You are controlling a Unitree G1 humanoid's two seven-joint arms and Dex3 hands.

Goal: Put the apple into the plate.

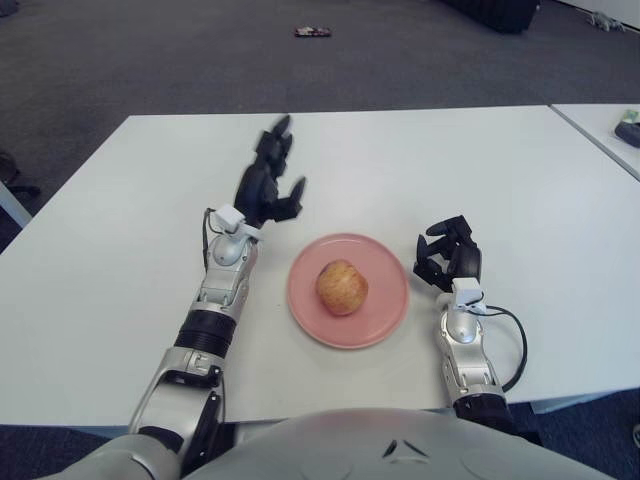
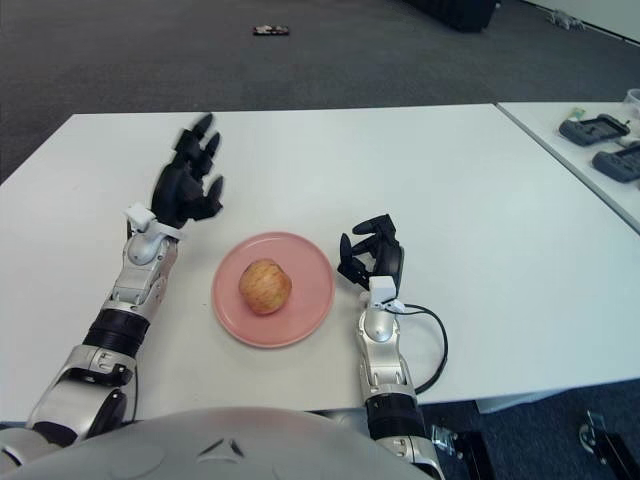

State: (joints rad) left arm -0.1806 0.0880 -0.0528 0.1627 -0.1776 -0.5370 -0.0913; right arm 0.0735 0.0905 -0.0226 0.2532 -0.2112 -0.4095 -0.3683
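One apple (image 1: pixel 342 287) sits upright on plate (image 1: pixel 390 310); left hand (image 1: pixel 270 185) spread, empty

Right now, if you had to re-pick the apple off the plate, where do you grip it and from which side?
Grip the apple around its widest middle, coming from above. It sits near the centre of the pink plate, whose raised rim probably blocks a low side approach. The open left hand is up-left of the plate; the right hand is just beside its right edge, so it seems the nearer choice.

Apple (image 1: pixel 342 287) on pink plate (image 1: pixel 385 325).
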